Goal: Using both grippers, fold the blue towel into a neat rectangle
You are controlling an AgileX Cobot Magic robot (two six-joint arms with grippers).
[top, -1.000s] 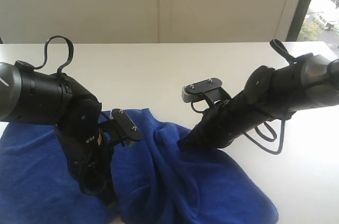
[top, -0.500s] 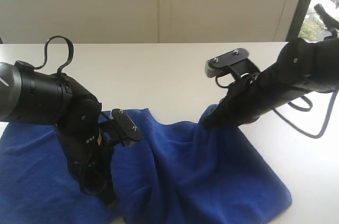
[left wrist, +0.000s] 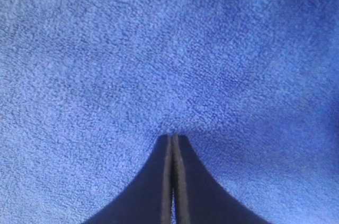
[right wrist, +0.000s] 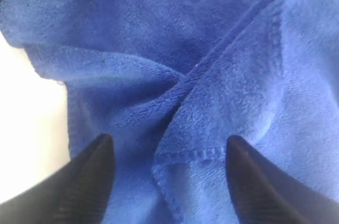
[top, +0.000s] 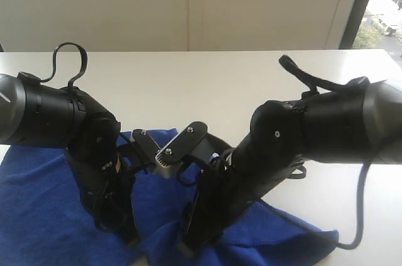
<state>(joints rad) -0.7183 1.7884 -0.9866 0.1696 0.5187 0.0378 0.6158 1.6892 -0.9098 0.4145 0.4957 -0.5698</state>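
A smooth white flat tabletop [top: 207, 74] spreads out ahead of me, running back toward twelve o'clock. A deep royal-blue fuzzy microfibre towel [top: 38, 216] lies rumpled directly on it from about five round to eight o'clock. Its stitched hem [right wrist: 185, 155] is folded over itself in soft creases.

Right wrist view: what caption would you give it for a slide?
Open right gripper poised over a rumpled, stitched edge of the blue towel.

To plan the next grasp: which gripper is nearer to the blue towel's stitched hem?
Right. The right gripper hangs open directly over the stitched hem. The left gripper is shut, its tip against plain blue towel, with no hem in its view.
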